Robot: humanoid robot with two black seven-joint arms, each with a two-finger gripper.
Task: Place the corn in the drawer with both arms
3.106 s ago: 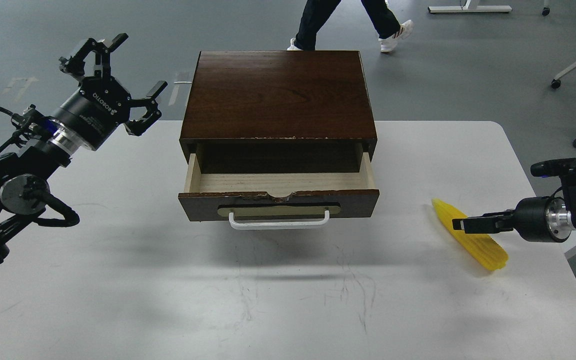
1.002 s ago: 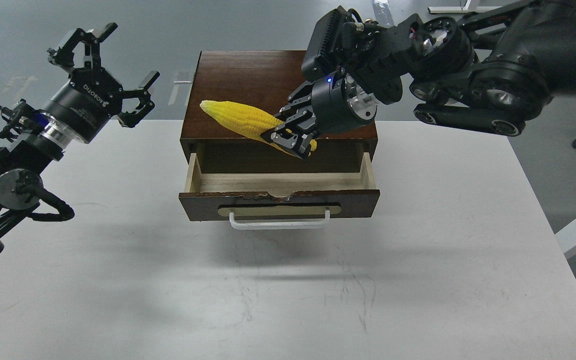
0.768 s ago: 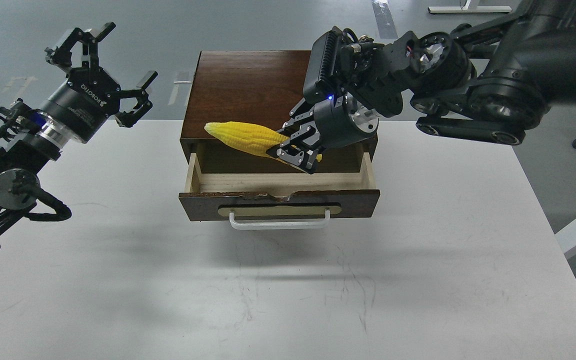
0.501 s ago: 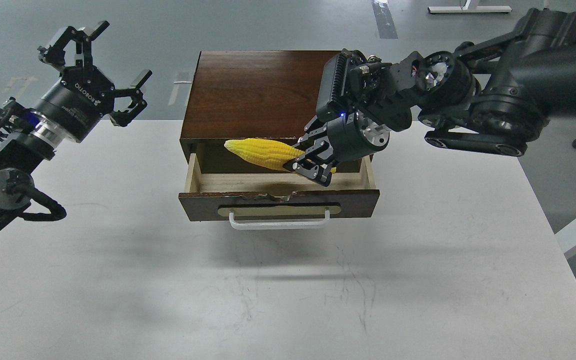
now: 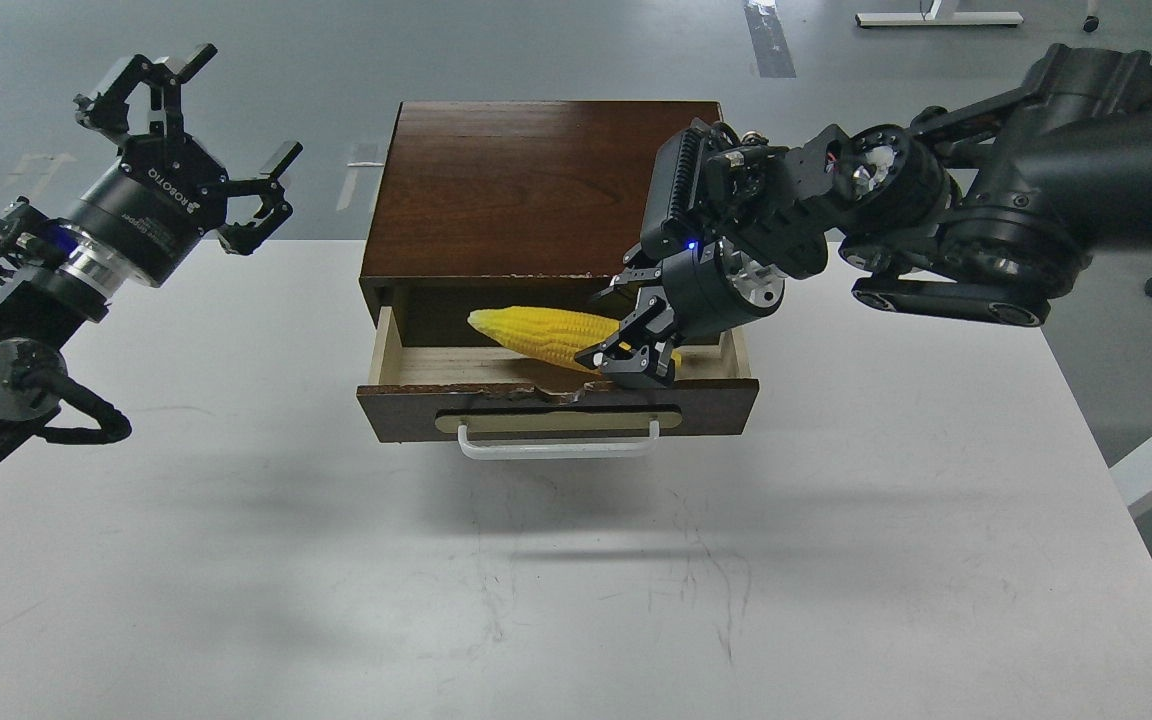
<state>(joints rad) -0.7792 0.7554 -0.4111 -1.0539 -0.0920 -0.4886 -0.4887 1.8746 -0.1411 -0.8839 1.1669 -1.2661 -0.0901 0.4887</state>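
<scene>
Right gripper (image 5: pixel 633 349) partly open around the corn (image 5: pixel 536 335), letting it go inside the open drawer (image 5: pixel 556 405), tip pointing left; left gripper (image 5: pixel 198 150) splayed wide, empty, well apart beyond the table (image 5: pixel 836 560)

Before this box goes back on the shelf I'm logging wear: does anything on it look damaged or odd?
Yes. The top edge of the drawer front is chipped and ragged around its middle notch, pale wood showing. The box's front top edge is flecked with chips too. The corn looks fine.
</scene>
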